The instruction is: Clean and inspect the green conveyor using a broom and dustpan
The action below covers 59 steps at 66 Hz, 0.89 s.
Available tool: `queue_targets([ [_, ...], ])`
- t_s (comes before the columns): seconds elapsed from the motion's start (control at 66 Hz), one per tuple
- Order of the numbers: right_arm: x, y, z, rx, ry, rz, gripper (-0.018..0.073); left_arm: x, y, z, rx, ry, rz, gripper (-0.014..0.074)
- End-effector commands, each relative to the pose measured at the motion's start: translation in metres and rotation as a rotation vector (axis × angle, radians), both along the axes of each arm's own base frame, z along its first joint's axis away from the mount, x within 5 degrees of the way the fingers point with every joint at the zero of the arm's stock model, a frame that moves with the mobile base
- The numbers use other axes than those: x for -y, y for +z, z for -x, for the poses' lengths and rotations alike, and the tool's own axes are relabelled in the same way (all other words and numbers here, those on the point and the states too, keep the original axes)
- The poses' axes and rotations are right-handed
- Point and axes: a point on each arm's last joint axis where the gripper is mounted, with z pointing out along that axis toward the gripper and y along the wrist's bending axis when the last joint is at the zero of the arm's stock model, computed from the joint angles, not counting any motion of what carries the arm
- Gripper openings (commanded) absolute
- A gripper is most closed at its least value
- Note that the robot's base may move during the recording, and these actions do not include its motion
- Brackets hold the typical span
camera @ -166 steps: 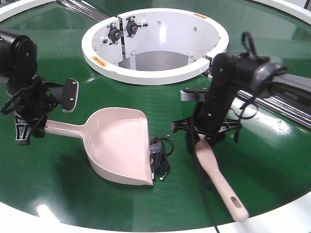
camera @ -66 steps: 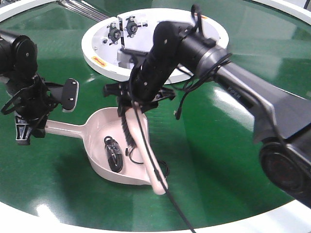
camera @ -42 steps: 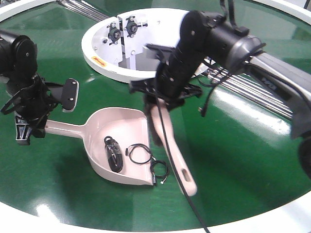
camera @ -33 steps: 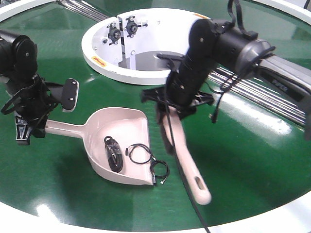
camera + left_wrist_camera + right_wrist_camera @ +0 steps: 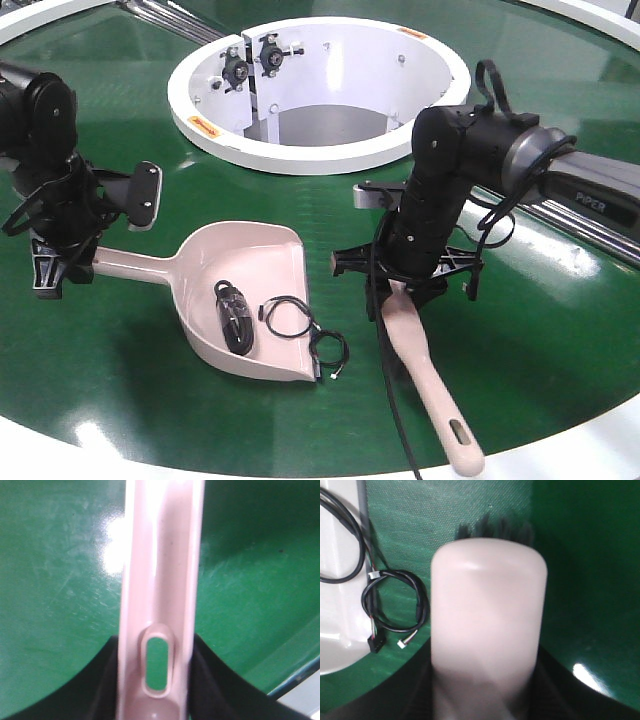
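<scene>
Your right gripper (image 5: 405, 285) is pinching the probably light, rigid broom (image 5: 428, 375) just behind its bristles on the green conveyor (image 5: 540, 330), while your left gripper (image 5: 62, 265) is clamping the nearby dustpan (image 5: 250, 285) by its slim handle

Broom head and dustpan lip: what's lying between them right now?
A small black cable coil with connectors lies on the green conveyor between the dustpan and the broom. The right wrist view shows it best.

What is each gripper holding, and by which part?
Left gripper: dustpan, by the slotted end of its handle. Right gripper: broom, at the bristle-head end.
</scene>
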Motion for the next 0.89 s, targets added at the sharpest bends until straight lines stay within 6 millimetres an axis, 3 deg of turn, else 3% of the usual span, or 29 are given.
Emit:
queue_targets([
  [0.0, -0.001, 0.019, 0.006, -0.026, -0.011, -0.045, -0.0001, 0.004, 0.025, 0.006, 0.059, 0.013, 0.034, -0.0006],
  [0.333, -0.021, -0.009, -0.003, -0.109, -0.011, -0.101, -0.0001, 0.004, 0.025, 0.006, 0.059, 0.013, 0.034, -0.0006],
  [0.879, -0.084, 0.000, -0.035, -0.026, 0.039, -0.293, -0.0001, 0.004, 0.025, 0.006, 0.059, 0.013, 0.034, -0.0006],
])
